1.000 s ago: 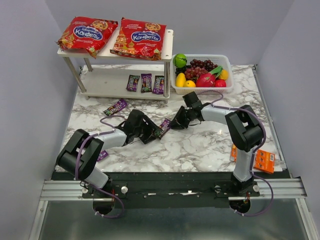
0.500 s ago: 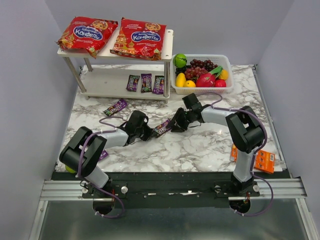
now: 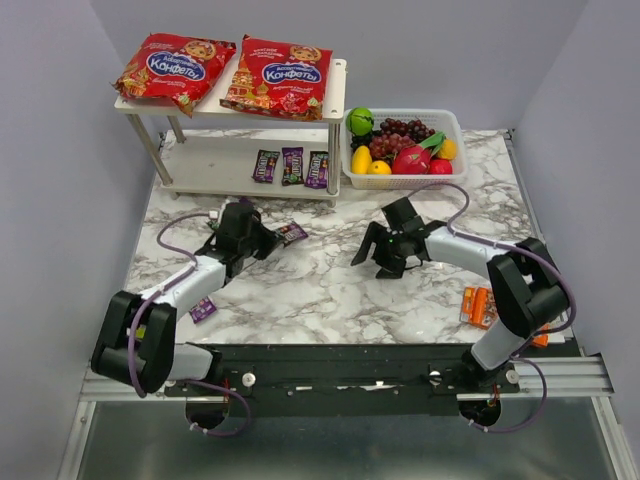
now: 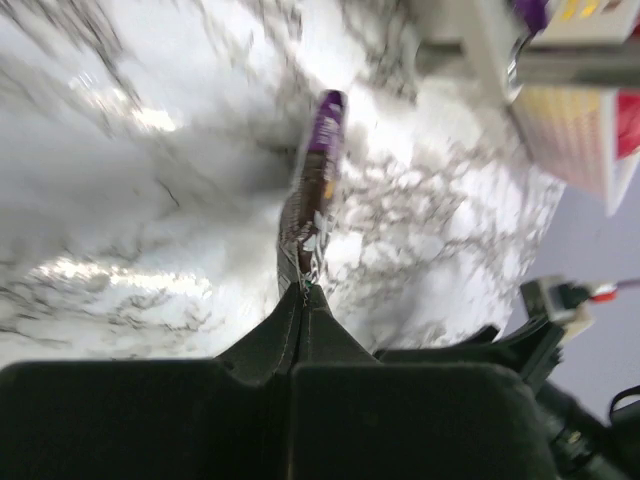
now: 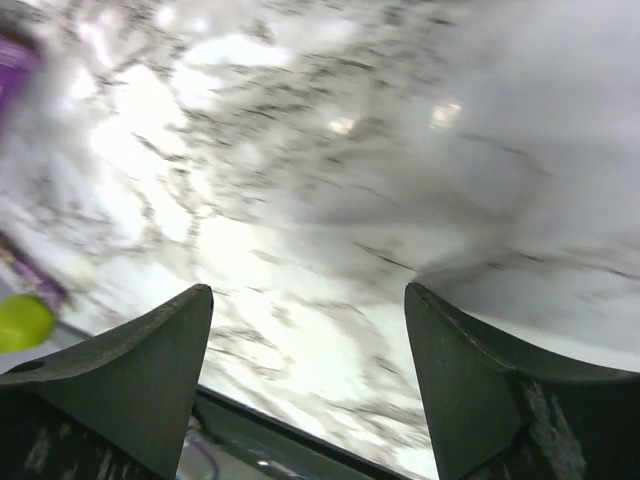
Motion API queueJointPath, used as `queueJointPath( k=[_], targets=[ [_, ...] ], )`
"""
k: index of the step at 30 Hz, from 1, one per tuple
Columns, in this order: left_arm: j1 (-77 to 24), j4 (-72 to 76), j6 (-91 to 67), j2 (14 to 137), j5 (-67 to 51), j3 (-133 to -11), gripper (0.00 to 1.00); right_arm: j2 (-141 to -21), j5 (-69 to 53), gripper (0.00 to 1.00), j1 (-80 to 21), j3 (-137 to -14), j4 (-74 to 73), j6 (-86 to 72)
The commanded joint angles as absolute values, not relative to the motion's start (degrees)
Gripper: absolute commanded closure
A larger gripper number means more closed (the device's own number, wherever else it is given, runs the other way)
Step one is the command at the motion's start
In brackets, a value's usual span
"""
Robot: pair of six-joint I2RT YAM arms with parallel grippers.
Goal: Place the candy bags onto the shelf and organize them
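Two red bags point(image 3: 280, 75) already lie on the top board of the shelf point(image 3: 205, 162); three packets point(image 3: 292, 165) sit in a row on its lower board, toward the right end; the step in hand looks like carrying a fourth packet point(image 4: 318, 180) to join them. The left pincer point(image 4: 303, 300) is clenched on that packet's near end; the packet sticks out ahead of it, seemingly held off the counter point(image 3: 330, 290), near the shelf's front edge but apart from it. The right pincer point(image 5: 305, 300) is released, jaws wide with nothing between them, over bare counter right of centre. Next, I judge, the left arm must reach forward, line the packet up left of the row, set it flat and let go; a stray packet point(image 3: 203, 309) lies on the counter beside the left arm, not yet shelved.
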State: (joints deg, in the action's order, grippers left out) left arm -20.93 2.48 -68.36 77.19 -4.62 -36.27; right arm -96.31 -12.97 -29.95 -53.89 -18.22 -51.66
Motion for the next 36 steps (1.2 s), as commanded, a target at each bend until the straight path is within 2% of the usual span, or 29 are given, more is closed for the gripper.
queueJointPath(
  k=[1, 7, 15, 21, 27, 36],
  targets=[
    [-14.3, -2.7, -62.9, 71.2, -7.7, -39.7, 1.0, -91.3, -5.2, 0.14, -28.4, -49.2, -23.1, -44.3],
    [-8.5, -13.1, -58.5, 66.0, -6.4, -46.8, 1.0, -85.8, -1.7, 0.14, -27.1, -47.5, -25.0, -40.4],
    [2.4, -10.1, -60.4, 69.2, -8.0, -55.4, 1.0, -85.5, -2.1, 0.14, -26.2, -47.6, -25.2, -39.9],
    [7.4, -4.5, -61.4, 80.0, -11.9, -63.1, 1.0, -89.2, -2.4, 0.14, -25.3, -52.7, -28.6, -41.0],
    [8.3, 2.0, -65.3, 92.0, -14.0, -68.1, 1.0, -88.5, -1.7, 0.14, -24.4, -54.1, -30.5, -42.8],
    [8.2, 20.5, -80.2, 107.2, -13.8, -62.8, 1.0, -82.5, -0.4, 0.15, -23.3, -50.5, -31.9, -44.1]
  ],
)
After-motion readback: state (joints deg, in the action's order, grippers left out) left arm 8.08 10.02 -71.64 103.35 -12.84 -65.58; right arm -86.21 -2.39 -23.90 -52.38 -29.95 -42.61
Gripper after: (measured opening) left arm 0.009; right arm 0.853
